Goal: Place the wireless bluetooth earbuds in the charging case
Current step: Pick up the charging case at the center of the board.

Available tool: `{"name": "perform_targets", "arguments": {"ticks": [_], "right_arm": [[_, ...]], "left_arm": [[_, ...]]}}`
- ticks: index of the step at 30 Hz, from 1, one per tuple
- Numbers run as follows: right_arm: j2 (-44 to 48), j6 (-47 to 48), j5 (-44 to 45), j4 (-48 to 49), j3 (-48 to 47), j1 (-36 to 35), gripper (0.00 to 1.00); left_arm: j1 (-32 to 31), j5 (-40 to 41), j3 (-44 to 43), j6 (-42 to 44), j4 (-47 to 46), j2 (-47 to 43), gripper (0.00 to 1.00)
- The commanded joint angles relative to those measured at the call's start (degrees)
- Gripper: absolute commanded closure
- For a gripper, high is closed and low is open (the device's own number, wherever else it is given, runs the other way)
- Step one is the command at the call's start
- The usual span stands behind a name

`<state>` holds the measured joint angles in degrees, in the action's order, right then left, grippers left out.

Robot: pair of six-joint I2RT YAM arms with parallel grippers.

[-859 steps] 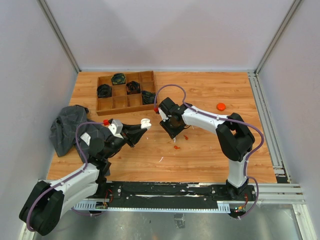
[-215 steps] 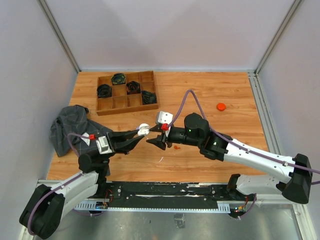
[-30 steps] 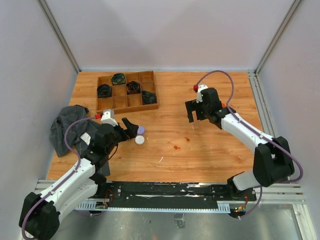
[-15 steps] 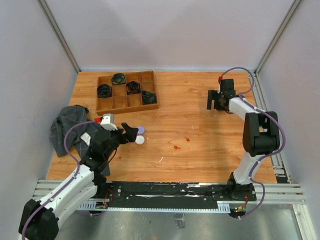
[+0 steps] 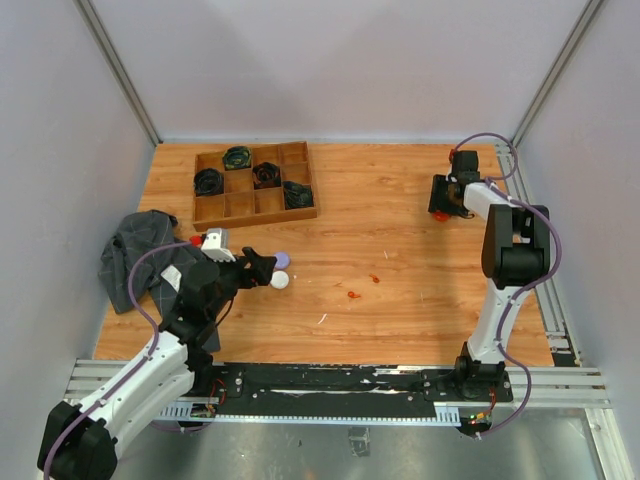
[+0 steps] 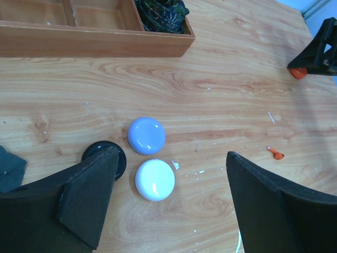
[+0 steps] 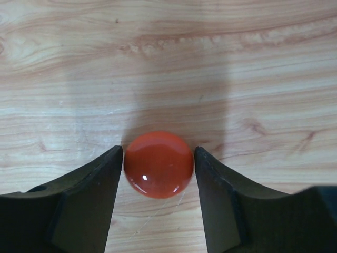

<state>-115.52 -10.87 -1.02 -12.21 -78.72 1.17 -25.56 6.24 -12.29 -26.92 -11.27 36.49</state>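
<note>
Fingers (image 7: 84,200) of the right gripper (image 7: 158,152) stand on either side of an orange-red puck (image 7: 158,164) at the far right of the tabletop (image 5: 400,330). Each is set close against the puck's edge; whether they press it cannot be told. The puck rests flat on the wood.

At the near left, the left gripper (image 6: 171,158) hangs low, its fingers (image 6: 87,203) spread wide and holding nothing. Just ahead of the tips lie a lavender puck (image 6: 146,135) and a white puck (image 6: 155,179), touching or nearly so. A black puck (image 6: 108,154) sits just beside them, partly hidden by one finger.

The orange-red earbuds (image 6: 275,154), two tiny pieces, lie loose on the tabletop to the right of these pucks, well apart from both grippers.

A wooden tray (image 5: 255,219) of compartments, some holding dark bundles, sits at the far left. A dark cloth (image 5: 135,255) lies crumpled near the left edge.
</note>
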Motion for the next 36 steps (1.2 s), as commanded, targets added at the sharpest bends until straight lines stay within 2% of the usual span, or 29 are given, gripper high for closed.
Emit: {"name": "perform_targets", "arguments": {"ticks": [1,6,15,25,31,36], "right_arm": [[-1.2,-1.1,-2.3,-3.4,-1.9,1.4,0.47],[1.0,-1.0,-5.0,-4.1,-0.3,1.0,0.59],[12.7,2.0,-9.2,-2.9,9.1,-4.7,0.63],[27.0,10.4,-15.2,-1.2,18.2,-20.1,0.62],[32.5,19.0,-17.3,-1.3,19.0,-32.2,0.62],[35.7,27.7,-18.2,-1.1,19.2,-40.9,0.62]], "left_arm": [[0.3,-1.7,0.9,1.8,-3.2,0.0,0.13],[0.3,-2.3,1.1,1.9,-3.7,-0.2,0.15],[0.3,-7.5,0.3,1.7,-6.2,1.8,0.17],[0.3,-17.4,-3.2,-2.3,-5.8,2.5,0.18],[0.3,-20.7,-7.8,-4.4,-1.6,4.6,0.31],[0.3,-28.1,-10.3,-6.5,-1.9,7.6,0.33]]}}
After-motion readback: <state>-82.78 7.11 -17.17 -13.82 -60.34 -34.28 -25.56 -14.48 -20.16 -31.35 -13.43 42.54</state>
